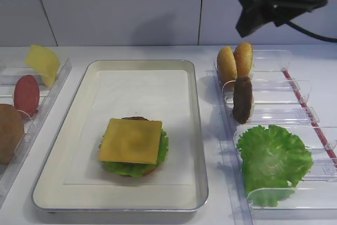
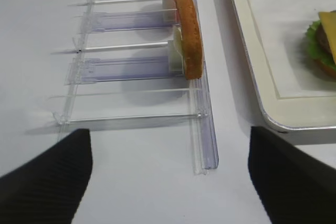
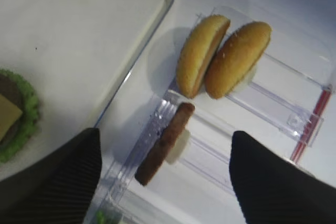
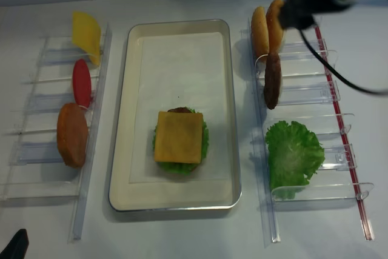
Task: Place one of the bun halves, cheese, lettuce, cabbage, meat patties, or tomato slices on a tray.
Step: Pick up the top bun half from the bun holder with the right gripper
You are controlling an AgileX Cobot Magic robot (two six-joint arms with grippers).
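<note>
The silver tray (image 1: 142, 85) holds a stack topped by a yellow cheese slice (image 1: 131, 140) over lettuce (image 1: 134, 170). The right rack carries two bun halves (image 1: 235, 61), a dark meat patty (image 1: 243, 98) standing on edge, and a lettuce leaf (image 1: 271, 159). My right gripper (image 3: 165, 182) hovers open high above that rack, with the patty (image 3: 165, 145) below the gap between its fingers and the buns (image 3: 220, 59) beyond. My left gripper (image 2: 168, 182) stands open over bare table near the left rack's front end. No cabbage is in view.
The left rack holds a cheese slice (image 1: 43, 62), a red tomato slice (image 1: 26, 94) and an orange-brown disc (image 1: 9, 133), all on edge. Clear plastic dividers (image 1: 274, 85) stick up in the racks. The right arm's cable (image 4: 339, 71) hangs over the right rack.
</note>
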